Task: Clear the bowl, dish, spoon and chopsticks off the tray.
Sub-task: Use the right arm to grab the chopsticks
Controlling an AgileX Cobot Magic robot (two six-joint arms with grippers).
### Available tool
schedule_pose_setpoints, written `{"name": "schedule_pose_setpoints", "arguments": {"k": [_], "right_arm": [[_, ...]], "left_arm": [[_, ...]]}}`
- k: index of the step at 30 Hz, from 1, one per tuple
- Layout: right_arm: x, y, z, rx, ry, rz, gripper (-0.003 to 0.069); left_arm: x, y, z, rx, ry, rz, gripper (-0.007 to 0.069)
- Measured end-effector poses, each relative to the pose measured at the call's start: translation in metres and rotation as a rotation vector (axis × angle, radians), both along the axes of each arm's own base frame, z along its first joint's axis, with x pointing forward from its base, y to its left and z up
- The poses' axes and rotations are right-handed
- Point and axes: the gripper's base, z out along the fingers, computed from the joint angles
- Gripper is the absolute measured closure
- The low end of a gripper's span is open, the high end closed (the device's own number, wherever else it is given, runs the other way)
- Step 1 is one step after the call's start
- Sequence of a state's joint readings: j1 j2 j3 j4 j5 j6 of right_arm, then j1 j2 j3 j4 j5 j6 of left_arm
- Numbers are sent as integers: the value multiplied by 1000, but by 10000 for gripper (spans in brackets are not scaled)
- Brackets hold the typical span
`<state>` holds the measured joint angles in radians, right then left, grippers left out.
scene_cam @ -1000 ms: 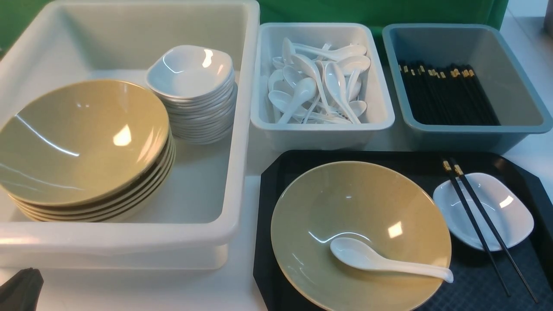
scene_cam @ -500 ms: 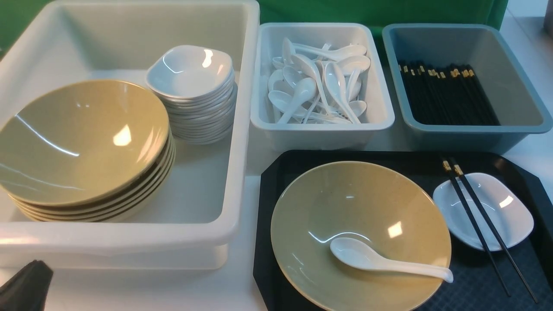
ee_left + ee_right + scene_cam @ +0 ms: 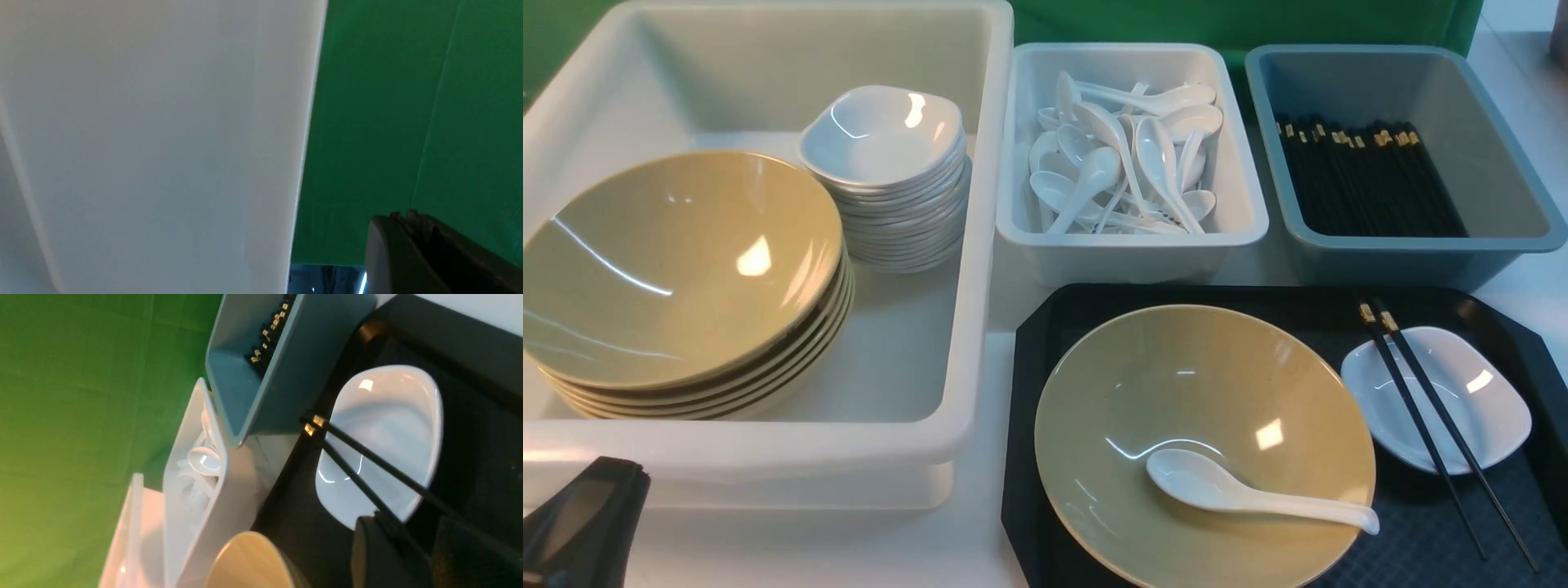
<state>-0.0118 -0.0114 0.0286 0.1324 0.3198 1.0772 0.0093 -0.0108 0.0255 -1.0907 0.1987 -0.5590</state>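
The black tray (image 3: 1421,549) lies at the front right. On it stands the khaki bowl (image 3: 1205,392) with the white spoon (image 3: 1258,496) lying inside, handle to the right. The white dish (image 3: 1474,408) sits to the right of the bowl, with the black chopsticks (image 3: 1441,412) lying across it. My left gripper (image 3: 584,523) is at the front left corner, beside the white tub; in the left wrist view (image 3: 402,214) its tips meet, empty. My right gripper (image 3: 412,547) is open and held up in front of the tray; it is outside the front view.
A large white tub (image 3: 907,441) at the left holds a stack of khaki bowls (image 3: 678,269) and a stack of white dishes (image 3: 886,175). Behind the tray stand a white bin of spoons (image 3: 1127,155) and a grey-blue bin of chopsticks (image 3: 1494,163).
My left gripper has risen and moved a little to the right at the front view's lower left corner. Everything on the tray is where it was.
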Motion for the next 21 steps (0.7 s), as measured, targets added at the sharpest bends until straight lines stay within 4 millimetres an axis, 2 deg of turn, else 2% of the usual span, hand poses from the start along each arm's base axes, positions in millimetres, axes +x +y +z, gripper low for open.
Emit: {"name": "schedule_pose_setpoints", "arguments": {"k": [5,8,11,13,14,15,16,17,18,19,20,21], "right_arm": [[0,1,1,-79,-18,26,421],[0,2,9,-222,-67,76,426],[-2,4,40,-414,-149,135,470],[1,5,67,-569,-146,193,536],[1,5,73,-600,-155,198,550],[6,7,92,-709,-134,245,589],[8,7,92,-708,-123,249,594],[16,9,113,-831,-73,320,622],[19,10,126,-893,-69,348,625],[30,12,147,-1005,-9,438,627],[37,13,151,-1037,40,492,626],[43,14,163,-1089,61,540,626]], "left_arm": [[-2,-4,6,195,-35,-52,636],[-9,-6,42,485,-193,-52,636],[-15,-7,82,790,-314,-29,636],[-6,-10,111,1019,-315,-82,636],[-7,-11,113,1038,-323,-83,636],[5,-14,129,1176,-284,-165,636],[10,-14,130,1190,-265,-186,636],[19,-16,143,1298,-227,-273,636],[29,-17,151,1362,-184,-349,636],[43,-17,158,1425,-114,-456,636],[50,-17,162,1462,-72,-522,636],[53,-16,167,1496,-37,-577,636]]}}
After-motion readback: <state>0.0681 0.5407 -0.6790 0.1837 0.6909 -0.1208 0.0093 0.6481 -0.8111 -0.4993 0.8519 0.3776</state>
